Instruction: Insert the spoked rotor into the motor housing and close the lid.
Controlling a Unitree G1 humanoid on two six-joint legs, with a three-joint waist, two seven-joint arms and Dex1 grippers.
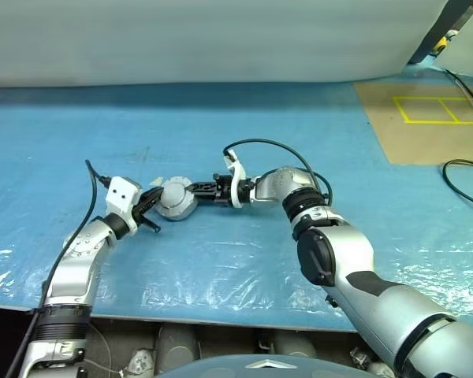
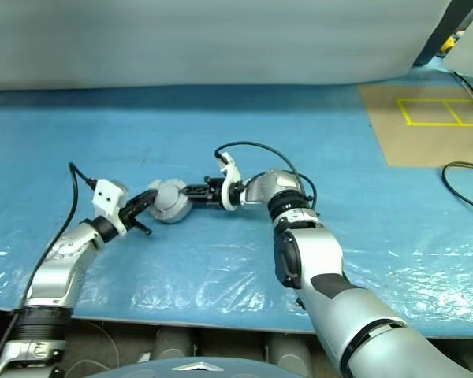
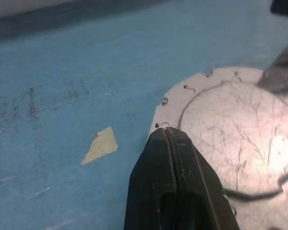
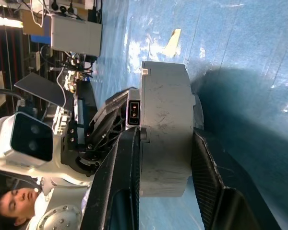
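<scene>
The round grey metal motor housing [image 1: 176,198], a thick scratched disc with a thin flange pierced by small holes, hangs just above the blue plastic-covered table [image 1: 221,118], between the 2 arms near the middle of the scene. It lies directly ahead of the right pincer [image 1: 201,190], which comes at it from the robot's right. The right wrist view sees the disc edge-on, so its flat faces meet the 2 black fingers [image 4: 125,172] and its short axis runs across the jaws. These look closed onto the body, 1 finger against each face, at a middling width set by the disc's thickness. The left pincer [image 1: 151,203] meets the opposite edge. Its fingers [image 3: 177,158] are pressed together with no gap, their tips right at the flange rim. Whether they nip that thin flange or merely rest against it, I cannot tell. Both arms are equally near, each touching the housing, so any handing over turns on which side carries the weight. The solid metal faces hide the inside (whether the spoked rotor sits there, or the lid is on, cannot be made out). A small beige scrap [image 3: 101,146] lies on the table beside the disc.
</scene>
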